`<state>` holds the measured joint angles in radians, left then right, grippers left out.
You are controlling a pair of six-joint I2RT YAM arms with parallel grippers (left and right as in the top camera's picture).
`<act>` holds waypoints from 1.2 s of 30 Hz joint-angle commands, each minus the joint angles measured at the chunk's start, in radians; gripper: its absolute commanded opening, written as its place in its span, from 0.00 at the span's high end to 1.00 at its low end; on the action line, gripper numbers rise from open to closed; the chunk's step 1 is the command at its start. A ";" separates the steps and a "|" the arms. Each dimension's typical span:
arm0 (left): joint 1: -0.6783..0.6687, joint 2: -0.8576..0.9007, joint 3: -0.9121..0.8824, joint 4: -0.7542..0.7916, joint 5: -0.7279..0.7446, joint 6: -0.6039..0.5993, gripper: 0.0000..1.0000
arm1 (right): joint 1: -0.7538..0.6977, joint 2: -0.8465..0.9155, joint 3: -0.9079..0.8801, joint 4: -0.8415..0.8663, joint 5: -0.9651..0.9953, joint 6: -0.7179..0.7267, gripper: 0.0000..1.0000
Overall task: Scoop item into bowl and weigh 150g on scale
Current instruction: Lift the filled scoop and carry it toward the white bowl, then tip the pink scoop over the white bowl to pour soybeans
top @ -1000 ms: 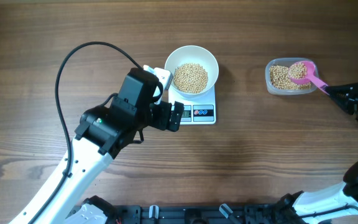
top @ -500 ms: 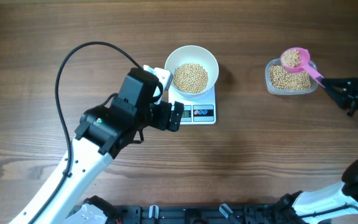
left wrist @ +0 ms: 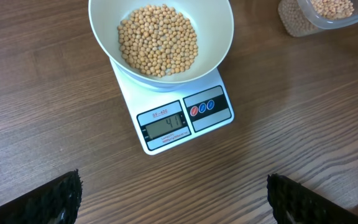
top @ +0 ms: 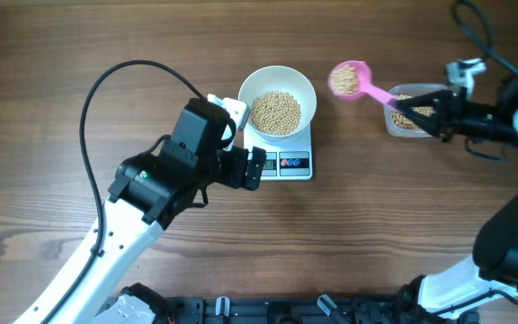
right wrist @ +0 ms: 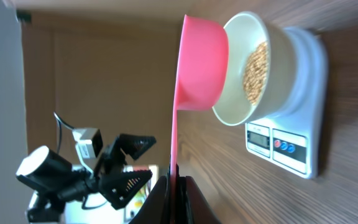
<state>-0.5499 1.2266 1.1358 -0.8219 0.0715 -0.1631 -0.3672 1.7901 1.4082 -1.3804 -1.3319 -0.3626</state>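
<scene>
Right gripper [top: 416,114] pinches the pink scoop's [top: 347,79] handle, beans heaped in it, between tub [top: 399,127] and bowl [top: 309,91]. More beans [top: 277,112] fill the bowl, sitting on the scale [top: 295,165]. Left gripper [top: 251,168] gapes wide, empty, beside the scale's display.

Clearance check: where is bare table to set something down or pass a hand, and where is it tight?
Free: the wood between scale and tub, below the pink scoop; the far strip beyond the bowl; the near right of the table. Crowded: left of the scale, by the open left fingers, and around the tub, under the right fingers.
</scene>
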 commanded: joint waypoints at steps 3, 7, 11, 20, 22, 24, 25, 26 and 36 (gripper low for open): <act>-0.003 -0.007 -0.005 0.002 -0.017 -0.010 0.00 | 0.114 0.018 0.000 0.088 -0.044 0.098 0.96; -0.003 -0.007 -0.005 0.002 -0.017 -0.010 0.00 | 0.163 0.018 0.038 0.135 0.081 0.190 0.95; -0.003 -0.007 -0.005 0.002 -0.017 -0.010 0.00 | 0.210 0.004 0.082 0.164 0.180 0.235 0.95; -0.003 -0.007 -0.005 0.002 -0.017 -0.010 0.00 | 0.354 -0.097 0.113 0.315 0.491 0.344 0.95; -0.003 -0.007 -0.005 0.002 -0.017 -0.010 0.00 | 0.392 -0.126 0.113 0.362 0.566 0.344 0.95; -0.003 -0.007 -0.005 0.002 -0.017 -0.010 0.00 | 0.423 -0.148 0.113 0.403 0.637 0.348 0.95; -0.003 -0.007 -0.005 0.002 -0.017 -0.010 0.00 | 0.439 -0.160 0.113 0.425 0.672 0.347 0.95; -0.003 -0.007 -0.005 0.002 -0.017 -0.010 0.00 | 0.455 -0.171 0.113 0.446 0.701 0.348 0.96; -0.003 -0.007 -0.005 0.002 -0.017 -0.010 0.00 | 0.614 -0.207 0.112 0.560 0.976 0.285 0.95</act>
<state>-0.5499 1.2266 1.1358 -0.8223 0.0715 -0.1631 0.2008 1.6047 1.4986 -0.8284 -0.4999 -0.0273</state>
